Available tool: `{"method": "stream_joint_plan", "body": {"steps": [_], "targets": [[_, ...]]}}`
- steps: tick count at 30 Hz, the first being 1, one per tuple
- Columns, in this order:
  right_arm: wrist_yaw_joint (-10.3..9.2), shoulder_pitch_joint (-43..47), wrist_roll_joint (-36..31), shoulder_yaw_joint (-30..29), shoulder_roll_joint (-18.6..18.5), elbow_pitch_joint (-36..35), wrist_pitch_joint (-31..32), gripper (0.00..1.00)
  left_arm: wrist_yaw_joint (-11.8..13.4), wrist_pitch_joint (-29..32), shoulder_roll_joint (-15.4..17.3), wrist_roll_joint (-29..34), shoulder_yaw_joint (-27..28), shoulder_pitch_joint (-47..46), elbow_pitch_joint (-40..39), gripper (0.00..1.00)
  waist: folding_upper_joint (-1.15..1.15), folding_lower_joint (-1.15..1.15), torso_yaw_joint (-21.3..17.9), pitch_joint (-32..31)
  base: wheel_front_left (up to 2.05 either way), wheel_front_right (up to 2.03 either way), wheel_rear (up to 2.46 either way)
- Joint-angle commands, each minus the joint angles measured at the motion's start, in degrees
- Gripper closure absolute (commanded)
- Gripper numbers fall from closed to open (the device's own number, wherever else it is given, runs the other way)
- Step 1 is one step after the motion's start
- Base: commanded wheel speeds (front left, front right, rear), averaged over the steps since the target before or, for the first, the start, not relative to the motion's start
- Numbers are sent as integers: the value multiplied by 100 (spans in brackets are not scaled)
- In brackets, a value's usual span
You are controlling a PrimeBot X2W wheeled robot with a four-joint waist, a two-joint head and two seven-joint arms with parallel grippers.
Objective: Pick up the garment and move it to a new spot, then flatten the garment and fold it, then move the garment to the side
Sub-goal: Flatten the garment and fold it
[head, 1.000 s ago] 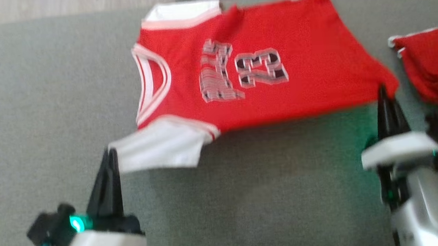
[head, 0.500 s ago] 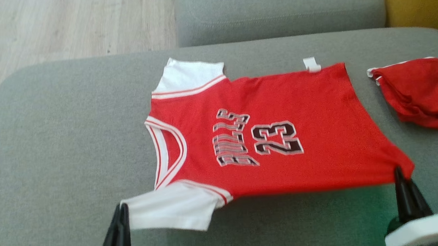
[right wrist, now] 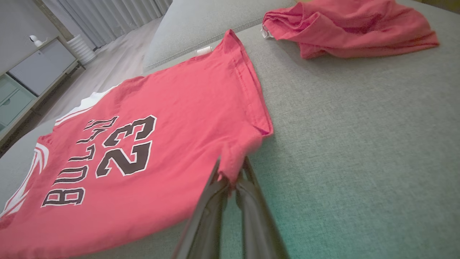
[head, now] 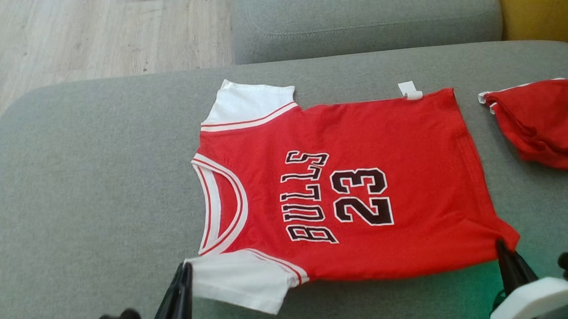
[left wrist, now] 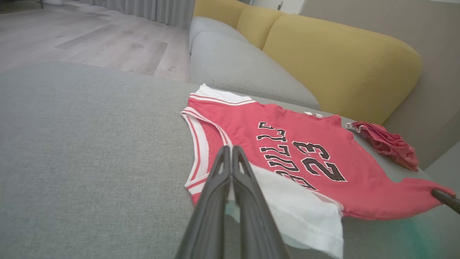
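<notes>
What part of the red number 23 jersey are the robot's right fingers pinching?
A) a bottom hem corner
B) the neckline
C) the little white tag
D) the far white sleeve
A: in the right wrist view the right fingers are shut on the near corner of the hem of the jersey, with red cloth bunched between them.
</notes>
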Motion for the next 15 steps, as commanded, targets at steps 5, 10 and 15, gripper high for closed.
{"method": "stream_joint_plan", "body": {"steps": [5,10,15], "targets": [[20,-514,-22,30,-55,75,70,100,-199,126,-6,50,10,-686,131,100,-1,0,17,49,0,0,0],[20,-925,-74,-12,-55,251,371,100,-479,503,90,145,-136,-1396,453,100,-1,0,13,94,0,0,0],[20,-1586,-254,-83,-55,584,742,100,-767,944,100,102,-144,-2378,1092,100,-1,0,-10,150,0,0,0]]}}
